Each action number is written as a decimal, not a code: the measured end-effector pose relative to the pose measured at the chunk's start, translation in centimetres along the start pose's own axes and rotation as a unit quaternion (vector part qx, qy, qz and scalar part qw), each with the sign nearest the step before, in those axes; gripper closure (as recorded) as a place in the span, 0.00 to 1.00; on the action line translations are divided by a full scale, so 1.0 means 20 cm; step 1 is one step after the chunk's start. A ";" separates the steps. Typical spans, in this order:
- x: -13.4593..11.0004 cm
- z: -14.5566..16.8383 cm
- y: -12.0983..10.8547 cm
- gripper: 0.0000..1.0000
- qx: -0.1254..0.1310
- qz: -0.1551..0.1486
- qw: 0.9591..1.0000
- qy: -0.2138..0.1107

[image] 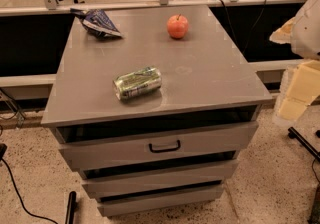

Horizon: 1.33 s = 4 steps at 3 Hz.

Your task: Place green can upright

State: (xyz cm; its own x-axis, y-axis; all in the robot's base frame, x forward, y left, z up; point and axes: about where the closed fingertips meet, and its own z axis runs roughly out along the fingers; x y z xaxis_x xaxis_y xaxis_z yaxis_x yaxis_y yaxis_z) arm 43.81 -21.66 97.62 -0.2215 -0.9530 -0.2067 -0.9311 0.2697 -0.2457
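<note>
The green can (138,82) lies on its side near the front of the grey cabinet top (200,73), left of the middle, with its silver end towards the left. My gripper (300,90) is at the right edge of the view, beyond the cabinet's right side and well away from the can. It holds nothing that I can see.
A red apple (177,26) stands at the back middle of the top. A blue crumpled chip bag (99,22) lies at the back left. The cabinet has drawers below, the top one with a black handle (164,146). A low ledge and railing posts run behind.
</note>
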 end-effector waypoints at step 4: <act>-0.47 0.06 -0.27 0.00 0.031 -0.130 0.991 -0.018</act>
State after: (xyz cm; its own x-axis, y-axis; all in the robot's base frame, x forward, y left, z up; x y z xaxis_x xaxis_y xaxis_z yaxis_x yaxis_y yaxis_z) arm 51.29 -13.97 99.75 0.0356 -0.9861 -0.1620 -0.9357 0.0241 -0.3520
